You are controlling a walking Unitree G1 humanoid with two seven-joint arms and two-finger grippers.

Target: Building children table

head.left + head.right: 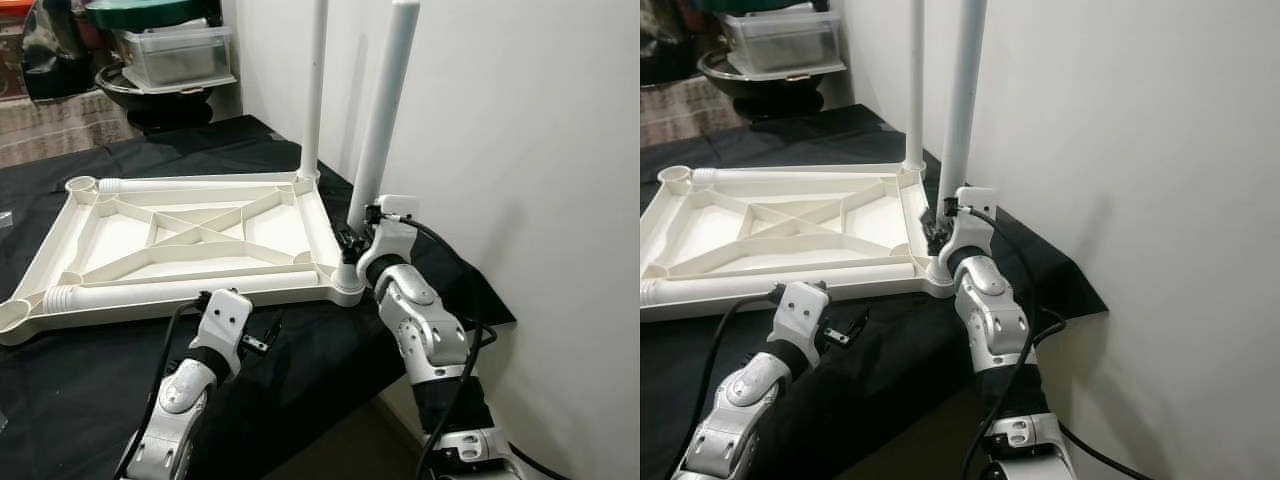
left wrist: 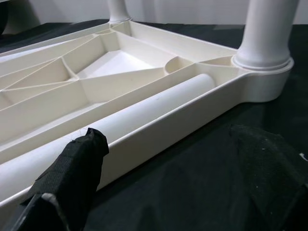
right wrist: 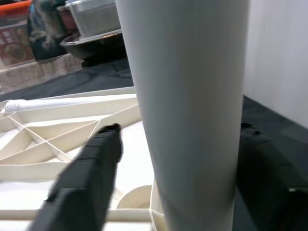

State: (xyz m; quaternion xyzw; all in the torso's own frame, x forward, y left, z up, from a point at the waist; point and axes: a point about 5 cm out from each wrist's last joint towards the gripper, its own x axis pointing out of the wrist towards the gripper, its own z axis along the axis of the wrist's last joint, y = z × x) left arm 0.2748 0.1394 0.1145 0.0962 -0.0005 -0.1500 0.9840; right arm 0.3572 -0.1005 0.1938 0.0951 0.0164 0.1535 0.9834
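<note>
Black-draped surface is bearing the upturned tabletop; right gripper, fingers spread, is straddling the near leg, likely seating it; left gripper is idling spread.

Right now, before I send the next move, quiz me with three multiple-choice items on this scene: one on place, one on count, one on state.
1. Where is the right tool?
A. around the near standing leg
B. on the floor
C. inside the bin

2. How many legs stand upright in the tabletop?
A. none
B. two
C. four

3. The near spare leg is:
A. upright
B. lying in the tabletop
C. held aloft

Key: A, fingers flank that leg; B, near and far leg stand; C wrong, B: it lies flat.
</note>
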